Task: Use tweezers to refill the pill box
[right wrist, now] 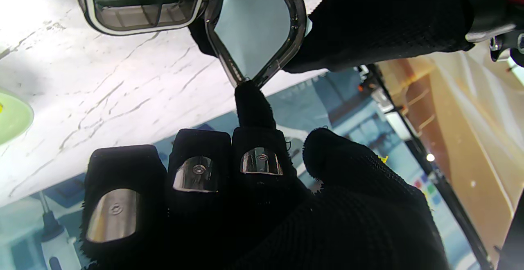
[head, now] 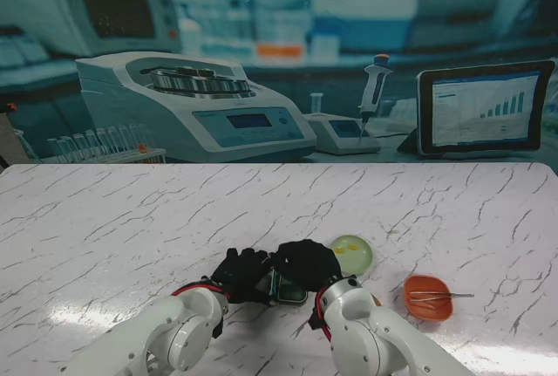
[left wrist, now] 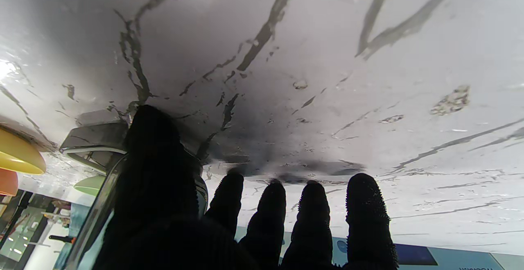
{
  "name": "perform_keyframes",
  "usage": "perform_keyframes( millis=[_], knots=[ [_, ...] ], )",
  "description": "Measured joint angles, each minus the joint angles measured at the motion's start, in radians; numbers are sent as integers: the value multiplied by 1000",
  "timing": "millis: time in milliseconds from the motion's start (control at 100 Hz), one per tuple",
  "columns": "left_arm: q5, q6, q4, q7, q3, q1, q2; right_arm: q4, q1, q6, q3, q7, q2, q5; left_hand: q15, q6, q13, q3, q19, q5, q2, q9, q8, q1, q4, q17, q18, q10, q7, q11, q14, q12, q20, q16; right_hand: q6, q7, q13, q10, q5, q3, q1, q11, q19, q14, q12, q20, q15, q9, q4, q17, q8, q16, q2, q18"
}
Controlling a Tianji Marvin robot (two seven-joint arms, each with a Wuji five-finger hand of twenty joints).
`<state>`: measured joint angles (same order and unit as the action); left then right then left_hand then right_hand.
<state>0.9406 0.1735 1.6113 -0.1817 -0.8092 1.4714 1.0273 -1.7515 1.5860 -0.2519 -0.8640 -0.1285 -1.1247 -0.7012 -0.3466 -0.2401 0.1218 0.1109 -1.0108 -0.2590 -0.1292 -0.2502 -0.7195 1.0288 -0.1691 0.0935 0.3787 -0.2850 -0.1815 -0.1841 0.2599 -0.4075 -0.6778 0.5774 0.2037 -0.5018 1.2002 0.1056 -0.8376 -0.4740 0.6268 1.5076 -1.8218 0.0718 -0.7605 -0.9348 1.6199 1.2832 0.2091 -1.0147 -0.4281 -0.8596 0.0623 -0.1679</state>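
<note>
Stand view: pill box (head: 281, 288) between left hand (head: 239, 275) and right hand (head: 307, 263).

White marble-patterned worktop (head: 131, 219) with dark veins. A pill box (head: 283, 287) lies near its front edge. Just right of it sits a green dish (head: 353, 254); farther right, an orange dish (head: 429, 297) holding tweezers (head: 440, 294).

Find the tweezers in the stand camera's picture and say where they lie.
The tweezers lie across the orange dish on the robot's right side of the table, just right of the right arm and nearer to me than the green dish.
</note>
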Motion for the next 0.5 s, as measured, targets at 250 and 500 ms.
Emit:
perform_keyframes(
  millis=[250, 500],
  knots=[
    [6, 0, 0, 1, 1, 0, 0, -2, -1, -1, 4, 5, -1, 8, 0, 0, 1, 0, 0, 0, 1, 0, 11, 0, 0, 0, 0, 0, 5, 0, 0, 0, 0, 0, 0, 1, 0, 0, 1, 11, 12, 0, 0, 0, 0, 0, 0, -1, 0, 4, 2, 12, 0, 0],
    [16, -1, 1, 4, -18, 15, 3, -5, 14, 20, -18, 6, -2, -2, 2, 29, 1, 0, 0, -1, 2, 0, 51, -12, 0, 0, 0, 20, 13, 1, -25, 0, 7, 0, -20, 2, -2, 0, 1, 13, 12, -4, 0, 0, 0, 0, 0, -2, 0, 25, 2, 12, -1, 0]
  ],
)
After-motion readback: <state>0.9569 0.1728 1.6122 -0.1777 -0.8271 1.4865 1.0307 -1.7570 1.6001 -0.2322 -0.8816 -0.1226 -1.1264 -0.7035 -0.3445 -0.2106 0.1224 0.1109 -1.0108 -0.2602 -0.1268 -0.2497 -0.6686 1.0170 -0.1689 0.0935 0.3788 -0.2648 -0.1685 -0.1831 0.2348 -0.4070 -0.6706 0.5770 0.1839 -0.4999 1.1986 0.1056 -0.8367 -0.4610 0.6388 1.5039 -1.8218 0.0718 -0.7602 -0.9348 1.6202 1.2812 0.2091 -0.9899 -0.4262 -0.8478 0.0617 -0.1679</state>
